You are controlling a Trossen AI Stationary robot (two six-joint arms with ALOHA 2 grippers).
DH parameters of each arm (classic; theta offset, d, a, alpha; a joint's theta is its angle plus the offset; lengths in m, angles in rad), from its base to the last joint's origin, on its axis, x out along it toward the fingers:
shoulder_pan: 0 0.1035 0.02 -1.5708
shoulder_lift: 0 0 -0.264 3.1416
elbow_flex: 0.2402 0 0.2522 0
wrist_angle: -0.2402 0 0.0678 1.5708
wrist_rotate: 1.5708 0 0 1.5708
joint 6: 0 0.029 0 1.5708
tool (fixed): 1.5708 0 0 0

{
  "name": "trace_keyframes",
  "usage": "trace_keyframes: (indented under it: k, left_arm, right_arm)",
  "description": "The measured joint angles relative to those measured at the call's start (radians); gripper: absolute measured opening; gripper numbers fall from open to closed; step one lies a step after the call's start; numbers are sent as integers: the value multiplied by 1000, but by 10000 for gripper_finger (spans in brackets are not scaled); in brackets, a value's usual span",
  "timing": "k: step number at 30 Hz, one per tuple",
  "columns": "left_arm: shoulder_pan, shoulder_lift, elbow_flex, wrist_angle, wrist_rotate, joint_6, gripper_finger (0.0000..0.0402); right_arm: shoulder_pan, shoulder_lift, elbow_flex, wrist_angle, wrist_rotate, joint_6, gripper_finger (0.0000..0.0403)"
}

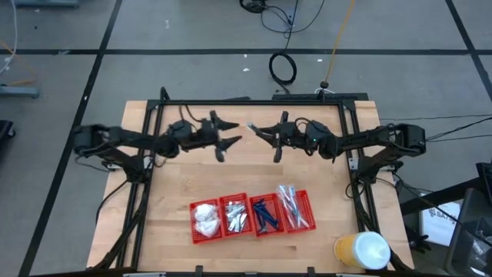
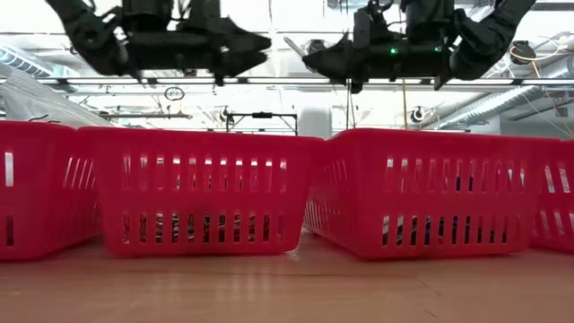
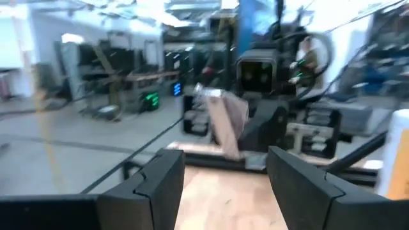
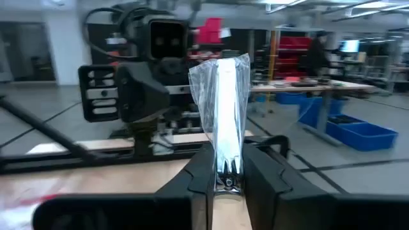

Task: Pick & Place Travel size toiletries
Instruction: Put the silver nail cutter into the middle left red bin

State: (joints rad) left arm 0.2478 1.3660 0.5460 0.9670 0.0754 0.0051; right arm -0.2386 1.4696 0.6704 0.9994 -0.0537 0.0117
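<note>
Crinkled clear-wrapped stick [image 4: 220, 108] stands pinched in right gripper [image 4: 227, 176].

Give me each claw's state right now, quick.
Left claw: open, holding nothing.
Right claw: shut on a clear-wrapped stick, held up above the table.

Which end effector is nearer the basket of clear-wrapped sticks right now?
Right. The right end effector, shut on a clear-wrapped stick, hangs above mid-table, closer to that far-right basket. The left end effector, open and empty, faces it from farther left.
</note>
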Motion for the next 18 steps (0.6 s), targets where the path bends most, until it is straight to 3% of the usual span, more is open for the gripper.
trace_keyframes:
  k: [9, 18]
  left_arm:
    - [-63, 218, 157, 87, 62, 49, 218]
    - [-78, 246, 222, 80, 65, 98, 217]
  right_arm:
    - [54, 1, 8, 1, -3, -36, 41]
    - [67, 1, 8, -17, -4, -35, 41]
